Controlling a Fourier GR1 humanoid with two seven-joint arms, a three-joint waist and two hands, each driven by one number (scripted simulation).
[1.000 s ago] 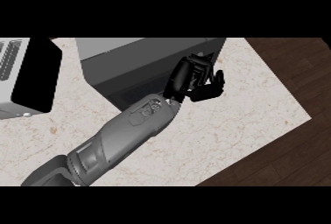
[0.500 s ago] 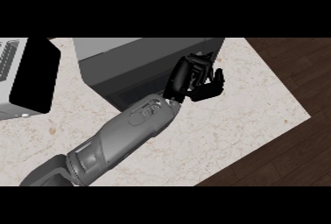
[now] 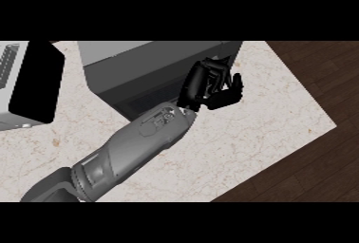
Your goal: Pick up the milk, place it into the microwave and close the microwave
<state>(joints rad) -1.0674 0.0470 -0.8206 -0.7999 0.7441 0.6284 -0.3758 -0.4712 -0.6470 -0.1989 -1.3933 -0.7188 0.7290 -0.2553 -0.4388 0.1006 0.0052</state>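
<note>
Milk shows nowhere, perhaps hidden behind my left hand (image 3: pixel 209 89), raised at the grey box's (image 3: pixel 140 61) front corner; its grasp I cannot tell.

My left hand (image 3: pixel 210 88) is up against the right front corner of the dark grey microwave (image 3: pixel 140 66), and my grey forearm (image 3: pixel 140 142) slants up to it from the lower left across the pale, speckled counter (image 3: pixel 266 128). At the far left stands a light grey appliance (image 3: pixel 10 61) with a black panel (image 3: pixel 35 88) on its right side, well apart from my hand. Dark wooden floor (image 3: pixel 322 71) shows beyond the counter's right edge.
</note>
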